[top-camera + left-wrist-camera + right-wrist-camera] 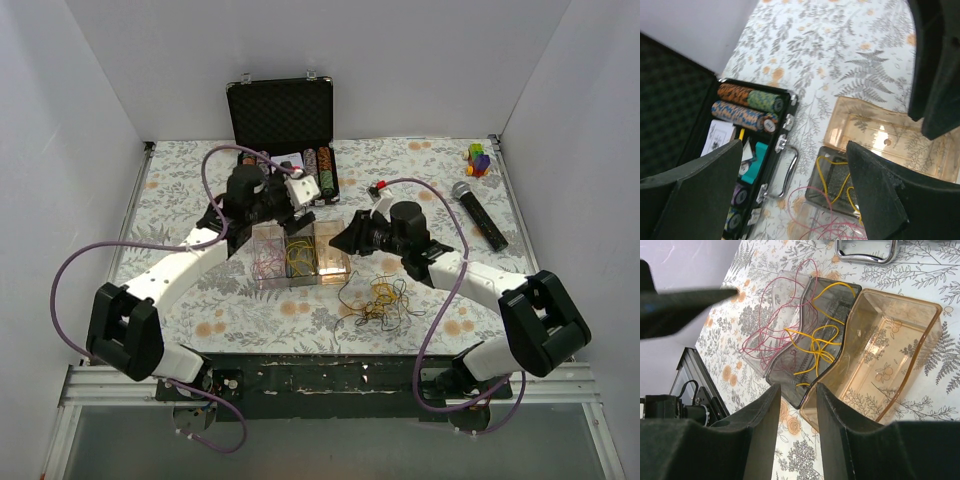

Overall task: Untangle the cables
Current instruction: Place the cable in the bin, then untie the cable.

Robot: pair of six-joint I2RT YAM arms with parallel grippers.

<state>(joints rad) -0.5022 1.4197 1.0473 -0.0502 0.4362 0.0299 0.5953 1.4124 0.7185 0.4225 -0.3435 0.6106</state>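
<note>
Firstly, the left pincer [795, 150] is logged with fingers spread wide and nothing held between them. An open black case [283, 115] lies just beyond it, and rows of poker chips [747, 107] are seen inside.

Three small bins are set side by side on the floral counter [200, 300], between the two pincers:
- **Clear bin [785, 285]:** nearest the left pincer. The pink cables [770, 325] are looped in it and spill over its rim.
- **Dark bin [837, 295]:** the middle one. The yellow cables [812, 347] are coiled in it.
- **Orange bin [900, 325]:** just beside the right pincer. No cable can be made out in it.

The right pincer [797, 390] is noted with fingers narrowly parted. The gap is lined up over the seam where the dark and orange bins meet. No bin wall is gripped.

A tangled clump of cables [380, 300], yellow-orange and dark, is found loose on the counter. It lies near the right pincer on the side toward the arm bases, apart from the bins.

A microphone [478, 213] is listed well to the right of the right pincer. A coloured block puzzle [480, 158] is listed beyond it, at the far right corner.
</note>
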